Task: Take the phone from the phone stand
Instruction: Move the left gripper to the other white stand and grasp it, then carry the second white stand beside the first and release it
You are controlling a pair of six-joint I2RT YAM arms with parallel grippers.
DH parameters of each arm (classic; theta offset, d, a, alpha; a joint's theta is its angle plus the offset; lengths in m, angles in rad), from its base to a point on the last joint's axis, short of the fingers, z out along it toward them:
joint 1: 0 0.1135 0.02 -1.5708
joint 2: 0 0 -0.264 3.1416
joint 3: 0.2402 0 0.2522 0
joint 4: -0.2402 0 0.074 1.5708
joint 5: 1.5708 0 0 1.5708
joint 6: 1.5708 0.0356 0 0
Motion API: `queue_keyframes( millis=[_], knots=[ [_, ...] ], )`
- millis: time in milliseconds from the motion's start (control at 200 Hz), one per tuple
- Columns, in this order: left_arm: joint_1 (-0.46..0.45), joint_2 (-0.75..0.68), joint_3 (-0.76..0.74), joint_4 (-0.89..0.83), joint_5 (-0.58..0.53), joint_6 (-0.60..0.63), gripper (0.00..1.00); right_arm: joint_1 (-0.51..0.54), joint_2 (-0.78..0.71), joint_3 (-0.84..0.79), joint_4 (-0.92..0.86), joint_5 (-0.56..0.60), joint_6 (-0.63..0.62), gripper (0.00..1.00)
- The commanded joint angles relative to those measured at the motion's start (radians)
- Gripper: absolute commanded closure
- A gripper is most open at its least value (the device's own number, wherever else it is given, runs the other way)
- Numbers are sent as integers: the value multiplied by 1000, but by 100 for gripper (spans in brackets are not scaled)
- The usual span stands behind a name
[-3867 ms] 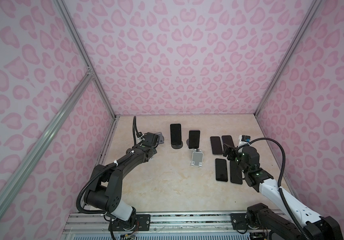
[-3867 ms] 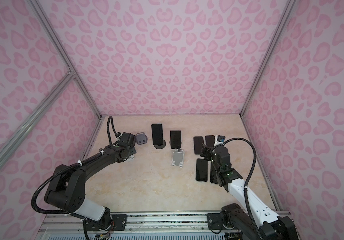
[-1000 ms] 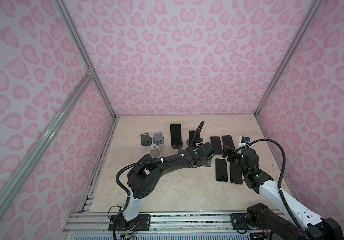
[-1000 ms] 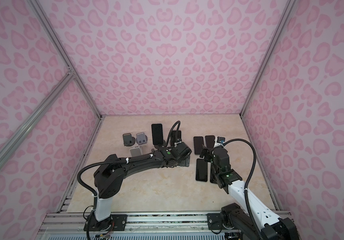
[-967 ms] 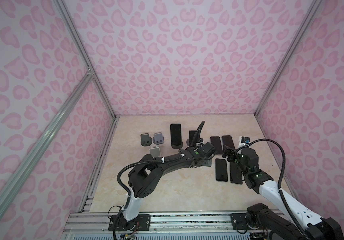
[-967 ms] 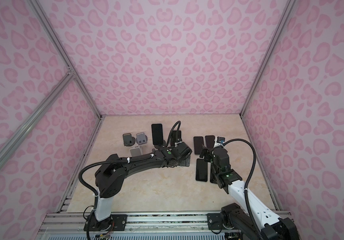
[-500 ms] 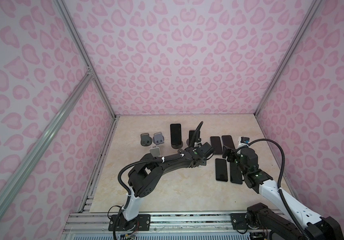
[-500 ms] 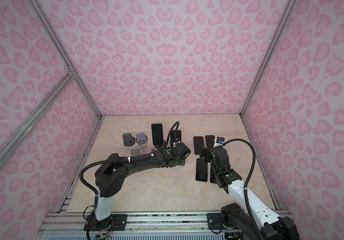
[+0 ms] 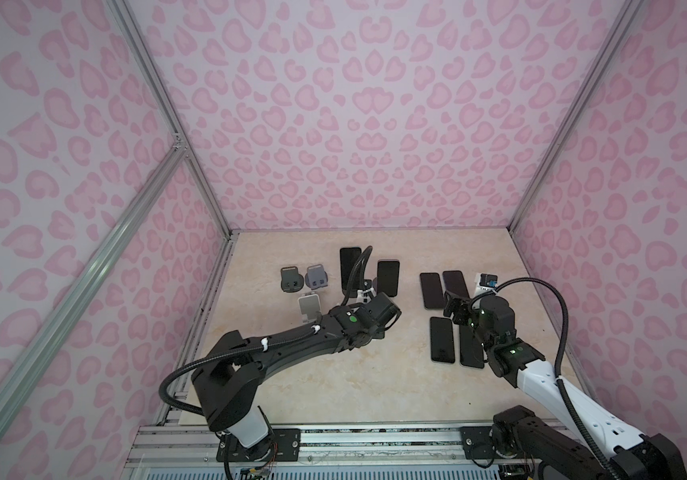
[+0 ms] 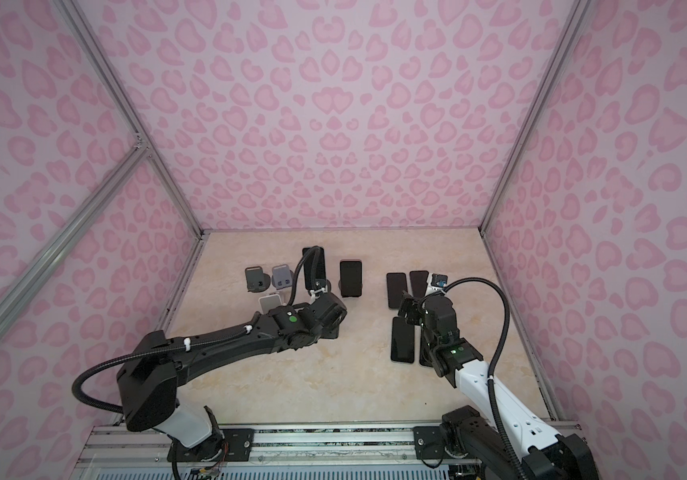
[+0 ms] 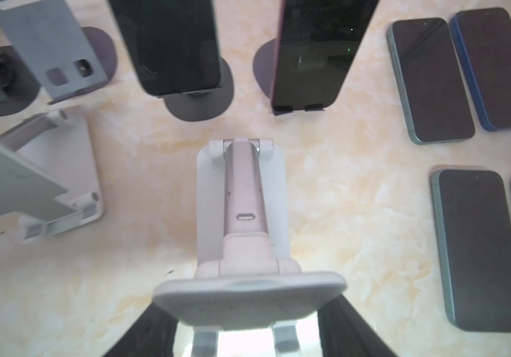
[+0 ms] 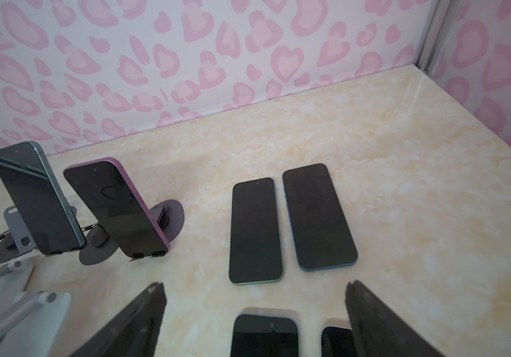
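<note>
Even soft light, faint shadows. Both top views sharp, edges bowed. Left wrist view: near stand plate (image 11: 249,301) blurred, bright glare beneath.

the tabletop (image 11: 356,216) is smooth, marbled and softly shiny. the phone screens (image 12: 118,210) are glossy dark glass. the white stand (image 11: 248,296) is matt, speckled plastic, its stem (image 11: 244,185) brushed pinkish metal. the grey stand (image 9: 317,277), left of centre in a top view, looks like dull metal.

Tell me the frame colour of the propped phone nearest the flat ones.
Purple; the phone shows best in the right wrist view.
</note>
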Motion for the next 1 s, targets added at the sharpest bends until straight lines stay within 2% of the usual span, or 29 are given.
queue_keyframes(
  millis=[0,70,170,325,415,515,630,735,830,995],
  knots=[
    [58,-114,-115,-40,-49,-87,40,4,2,-3,22,4,-8,7],
    [132,-197,-213,-39,-6,-137,40,11,9,-1,25,5,-11,7],
    [196,-310,-294,-66,-51,-159,40,21,21,5,24,8,-15,7],
    [265,-452,-297,-181,-143,-166,40,28,32,4,25,13,-19,8],
    [333,-518,-296,-190,-136,-127,40,30,31,2,28,16,-20,8],
    [447,-528,-305,-157,-103,-70,40,31,36,4,27,16,-21,8],
    [568,-446,-320,-64,-33,-26,40,32,34,3,29,16,-22,8],
    [573,-366,-276,-44,-3,-16,42,35,35,3,27,28,-25,8],
    [523,-393,-277,-16,-28,-1,43,38,39,1,30,32,-26,8],
    [516,-401,-284,-13,-23,61,42,39,46,0,36,34,-29,8]
  ],
)
